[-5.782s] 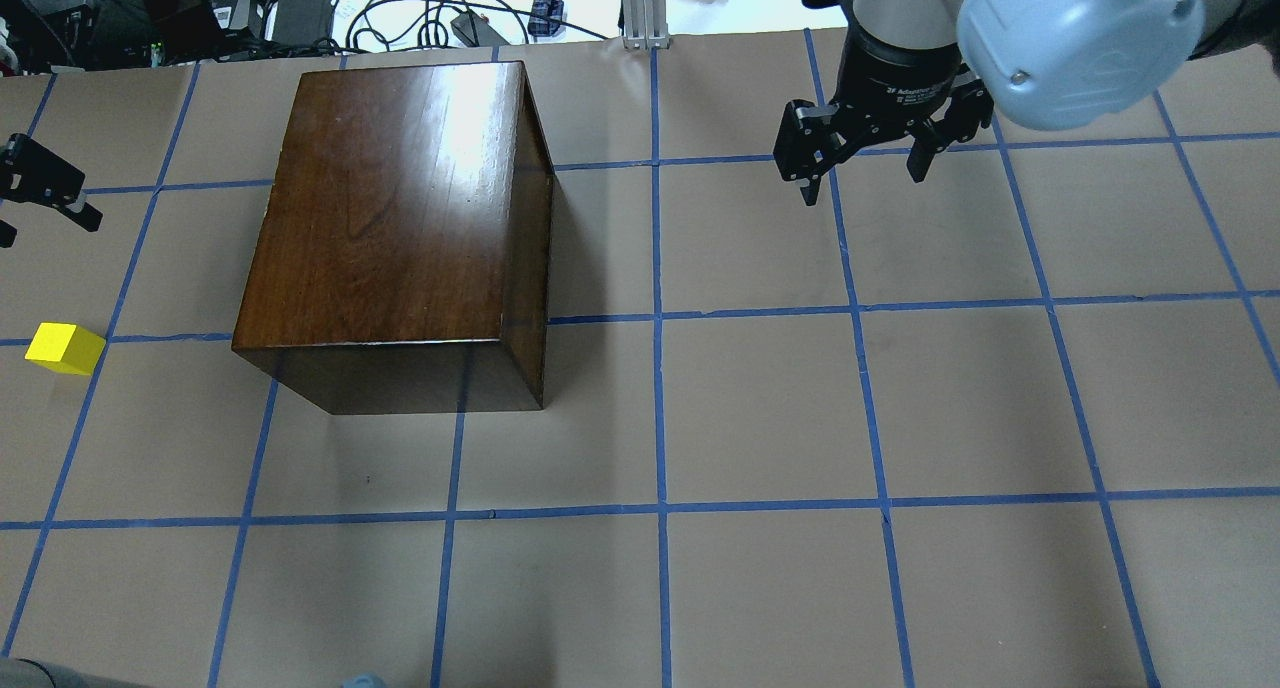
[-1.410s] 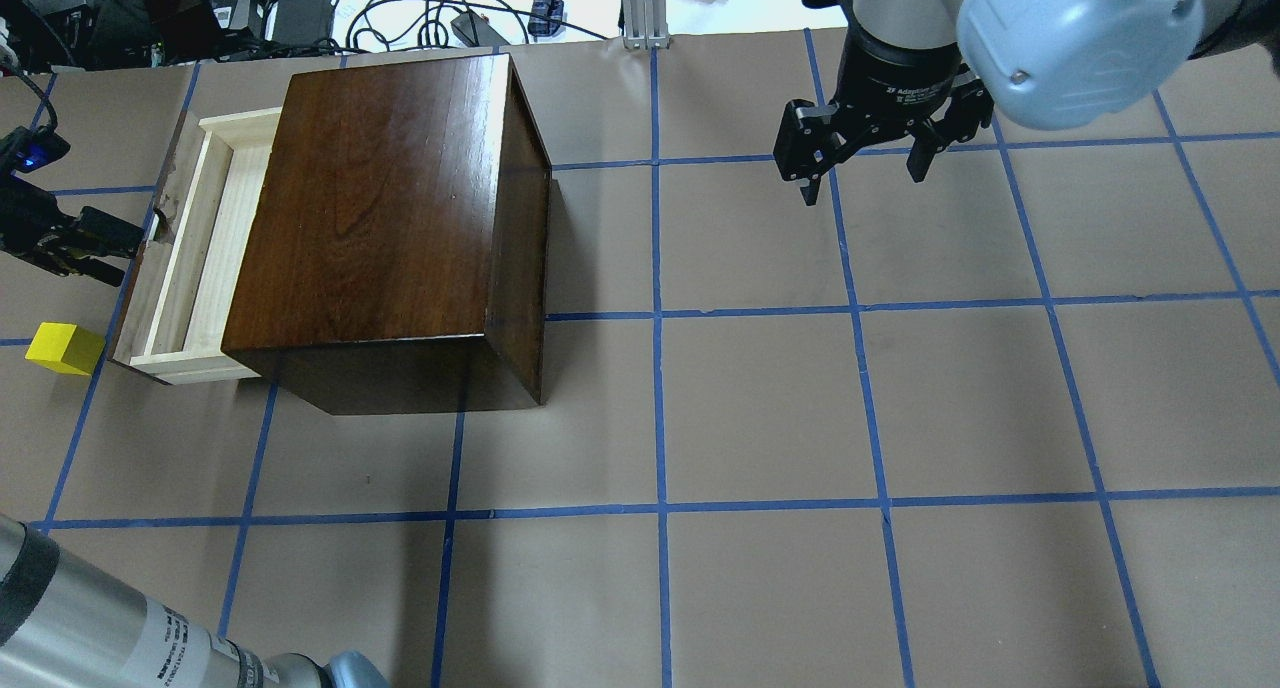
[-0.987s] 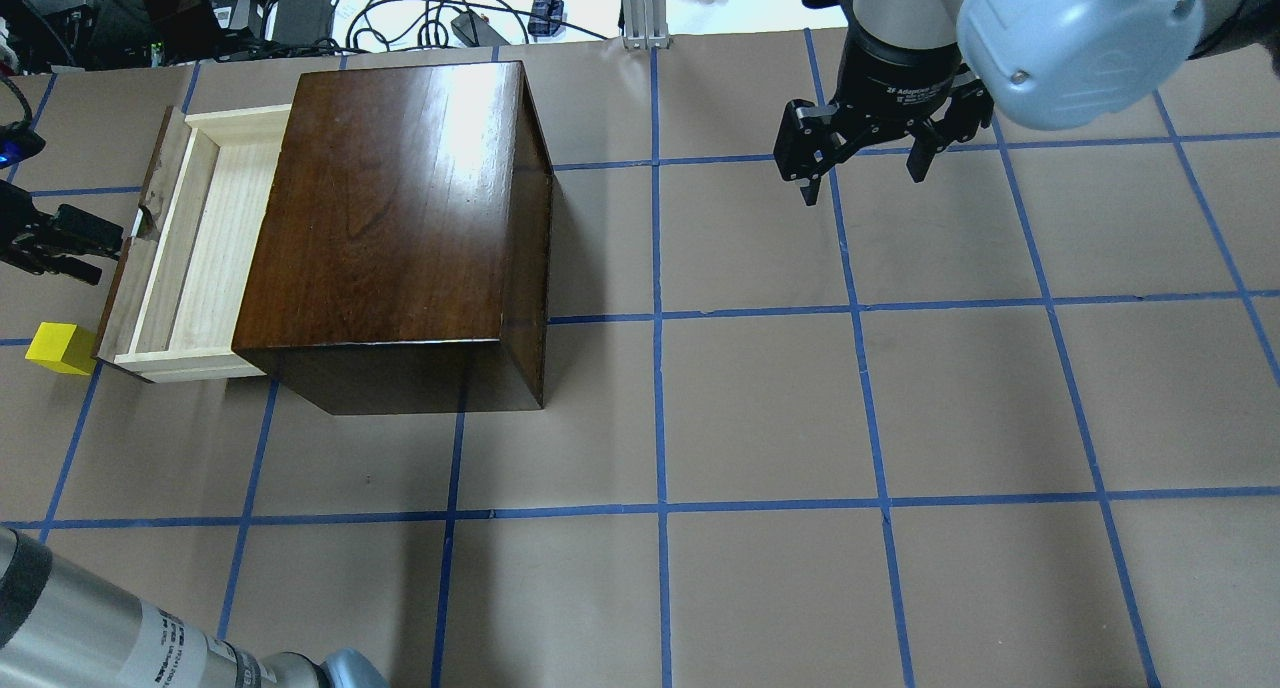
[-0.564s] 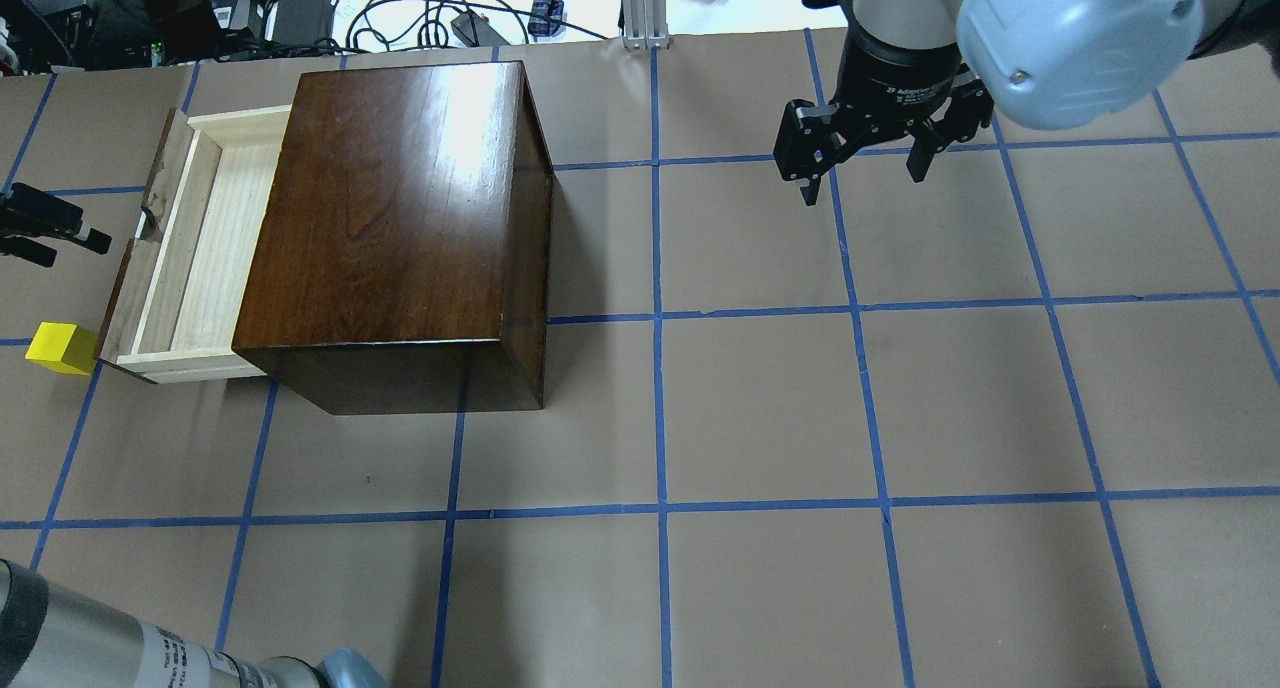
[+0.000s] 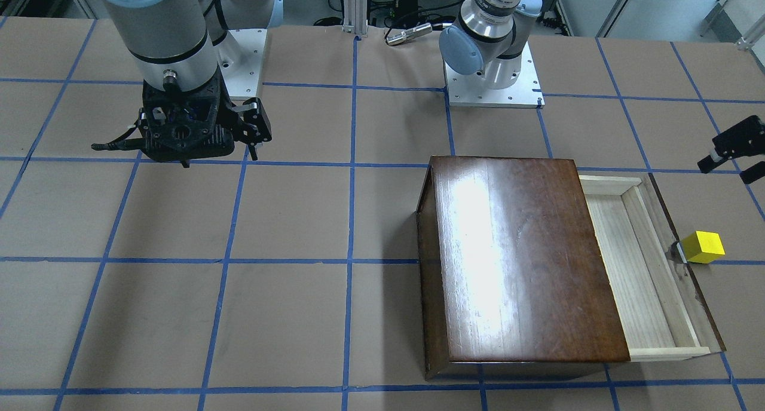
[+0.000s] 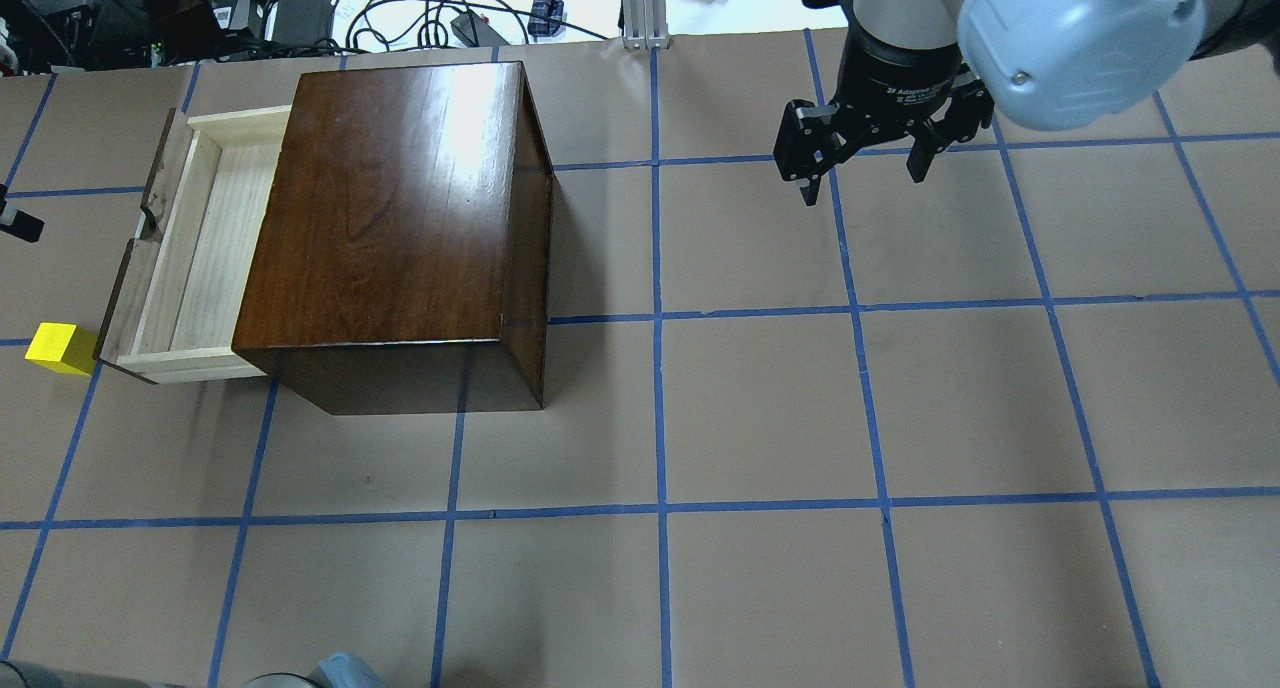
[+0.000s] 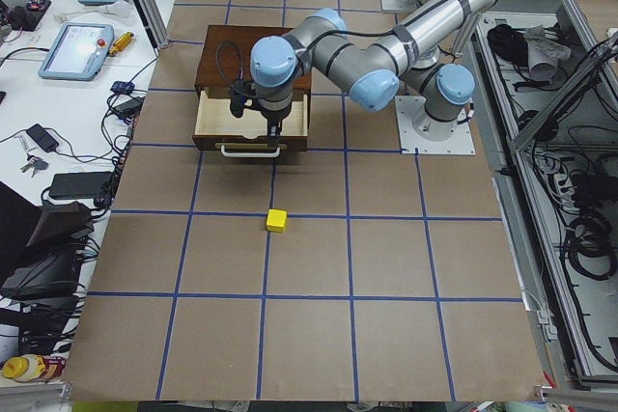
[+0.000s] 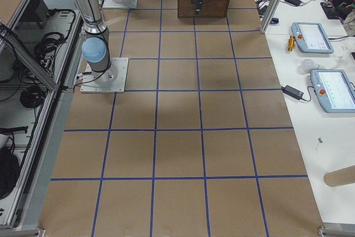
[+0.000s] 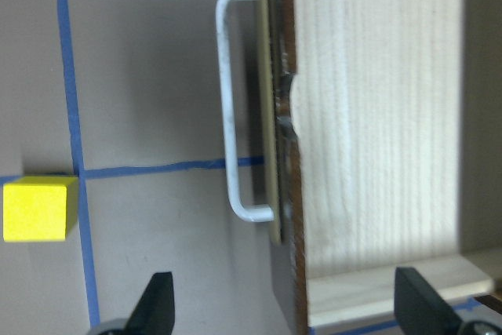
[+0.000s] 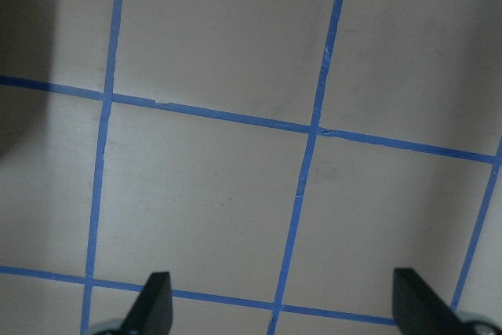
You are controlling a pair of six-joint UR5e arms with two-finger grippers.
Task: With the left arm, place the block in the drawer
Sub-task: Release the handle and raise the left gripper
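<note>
Logging open drawer (image 6: 215, 258), bare wood inside; block (image 6: 60, 348) outside near left edge; we see left gripper (image 9: 286, 311) and right gripper (image 6: 865, 180) jaws wide.

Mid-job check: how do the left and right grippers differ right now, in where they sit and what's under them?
Position: the left gripper hovers at the open drawer's front, by its white handle; the right gripper hangs over bare table, well away from the box.
Nearness to the block: it lies on the table close to the left gripper, far from the right gripper.
Shared: both are open, empty and point down.
</note>
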